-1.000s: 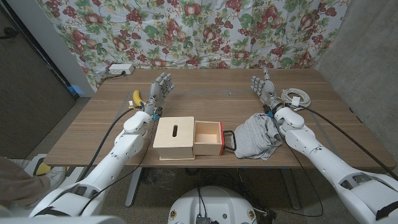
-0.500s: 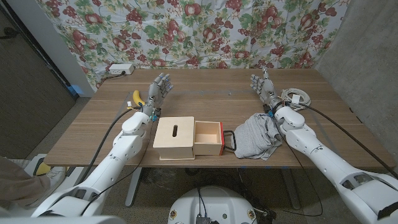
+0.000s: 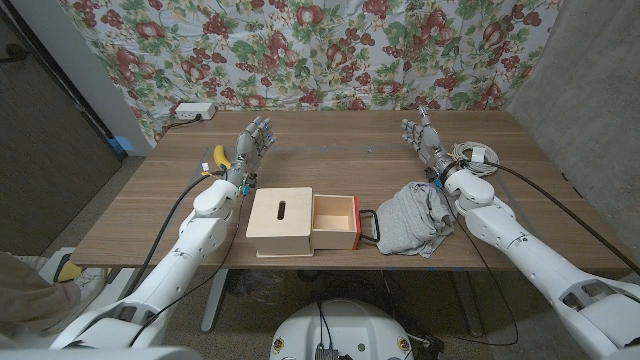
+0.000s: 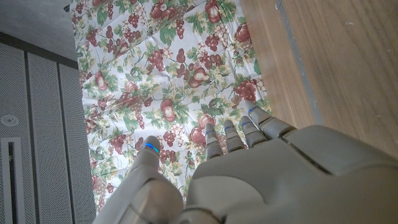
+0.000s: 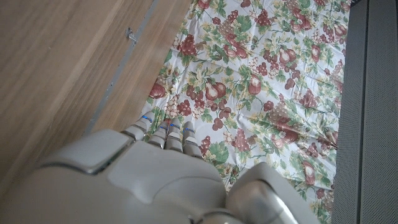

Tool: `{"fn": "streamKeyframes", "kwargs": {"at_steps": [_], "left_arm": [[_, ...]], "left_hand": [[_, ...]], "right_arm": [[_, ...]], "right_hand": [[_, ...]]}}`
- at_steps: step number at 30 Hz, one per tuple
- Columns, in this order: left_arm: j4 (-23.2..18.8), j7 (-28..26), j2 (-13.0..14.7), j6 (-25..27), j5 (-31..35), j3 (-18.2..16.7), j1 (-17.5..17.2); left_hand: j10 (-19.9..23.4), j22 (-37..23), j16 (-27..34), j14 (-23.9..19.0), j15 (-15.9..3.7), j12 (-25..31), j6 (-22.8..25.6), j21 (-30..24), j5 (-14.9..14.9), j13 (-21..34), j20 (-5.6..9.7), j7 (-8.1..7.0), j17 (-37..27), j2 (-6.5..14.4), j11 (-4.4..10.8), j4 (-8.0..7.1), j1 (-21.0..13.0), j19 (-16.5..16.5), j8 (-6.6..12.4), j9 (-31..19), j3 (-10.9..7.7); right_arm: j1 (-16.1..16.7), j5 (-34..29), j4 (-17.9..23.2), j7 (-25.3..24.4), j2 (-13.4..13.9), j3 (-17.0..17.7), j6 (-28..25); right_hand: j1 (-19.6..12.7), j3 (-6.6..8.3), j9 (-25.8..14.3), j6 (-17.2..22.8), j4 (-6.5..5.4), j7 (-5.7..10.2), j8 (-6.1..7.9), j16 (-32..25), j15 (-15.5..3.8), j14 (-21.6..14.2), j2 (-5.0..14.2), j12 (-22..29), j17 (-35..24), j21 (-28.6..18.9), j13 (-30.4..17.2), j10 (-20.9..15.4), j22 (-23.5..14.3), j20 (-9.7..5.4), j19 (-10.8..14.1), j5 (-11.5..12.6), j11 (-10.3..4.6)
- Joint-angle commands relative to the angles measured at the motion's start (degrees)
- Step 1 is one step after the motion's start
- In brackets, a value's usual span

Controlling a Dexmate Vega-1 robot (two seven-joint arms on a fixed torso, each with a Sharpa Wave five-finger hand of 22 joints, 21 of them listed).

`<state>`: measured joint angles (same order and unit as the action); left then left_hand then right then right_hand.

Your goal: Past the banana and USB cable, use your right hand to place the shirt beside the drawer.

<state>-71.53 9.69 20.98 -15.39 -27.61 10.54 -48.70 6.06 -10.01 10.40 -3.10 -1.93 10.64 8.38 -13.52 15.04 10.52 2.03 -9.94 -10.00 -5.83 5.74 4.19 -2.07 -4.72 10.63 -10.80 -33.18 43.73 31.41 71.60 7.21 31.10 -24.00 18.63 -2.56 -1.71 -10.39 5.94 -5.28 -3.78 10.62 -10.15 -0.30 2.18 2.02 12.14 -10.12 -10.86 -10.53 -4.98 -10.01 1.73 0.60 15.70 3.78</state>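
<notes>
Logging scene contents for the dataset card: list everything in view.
shirt: 1, grey, crumpled on the table right of the drawer
drawer: 1, light wood, pulled open from its box, black handle toward the shirt
box: 1, light wood, slot on top
banana: 1, yellow, table's left side
cable: 1, white, coiled, table's right side
power strip: 1, white, far left corner
table: 1, brown wood
cloth: 1, fruit print, backdrop
left hand: open, raised
right hand: open, raised

lab test corner | floral cloth backdrop (image 3: 300, 50) | concrete wall (image 3: 590, 80) | wooden table (image 3: 340, 150)
</notes>
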Motion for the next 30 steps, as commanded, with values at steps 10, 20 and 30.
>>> {"fn": "streamKeyframes", "kwargs": {"at_steps": [10,20,30], "left_arm": [[0.5,1.1,0.3,0.0,0.1,-0.5,0.4],[0.9,1.3,0.2,0.0,0.1,-0.7,0.5],[1.1,1.6,0.1,0.0,0.3,-0.5,0.7]], "left_hand": [[0.1,-0.1,0.2,0.2,-3.57,0.6,0.0,0.4,0.4,0.2,0.59,-0.18,-0.3,-0.2,-0.19,0.29,0.1,-0.6,0.55,-0.1,-0.15],[0.1,-0.1,0.2,0.3,-3.56,0.6,0.1,0.6,0.4,0.2,0.62,-0.16,-0.3,-0.2,-0.13,0.32,0.1,-0.6,0.59,-0.1,-0.11],[0.1,-0.1,0.2,0.4,-3.54,0.6,0.1,0.7,0.4,0.2,0.64,-0.11,-0.3,-0.1,-0.23,0.36,0.1,-0.6,0.59,-0.1,-0.07]], "right_arm": [[2.6,-4.9,7.0,-0.9,6.3,-0.3,-1.2],[4.0,-7.7,10.8,-3.1,9.1,0.0,-2.9],[5.1,-11.0,14.6,-4.8,12.0,0.3,-4.3]], "right_hand": [[-2.6,0.5,-0.2,-0.3,1.65,0.18,0.44,0.2,-0.71,1.5,-0.15,-0.3,0.0,0.3,-0.1,1.0,-0.2,-0.12,-1.5,0.8,-0.94],[-4.4,0.94,-0.2,-0.8,2.78,0.33,0.5,0.1,-0.93,2.0,-0.04,-0.5,0.0,0.2,-0.1,1.7,-0.2,-0.07,-1.8,1.2,-1.6],[-7.4,1.65,-0.2,0.0,4.73,1.77,1.07,-0.2,-2.99,1.3,0.05,0.1,0.1,-0.5,-0.1,0.6,-0.1,-0.83,-0.1,2.0,-2.56]]}}
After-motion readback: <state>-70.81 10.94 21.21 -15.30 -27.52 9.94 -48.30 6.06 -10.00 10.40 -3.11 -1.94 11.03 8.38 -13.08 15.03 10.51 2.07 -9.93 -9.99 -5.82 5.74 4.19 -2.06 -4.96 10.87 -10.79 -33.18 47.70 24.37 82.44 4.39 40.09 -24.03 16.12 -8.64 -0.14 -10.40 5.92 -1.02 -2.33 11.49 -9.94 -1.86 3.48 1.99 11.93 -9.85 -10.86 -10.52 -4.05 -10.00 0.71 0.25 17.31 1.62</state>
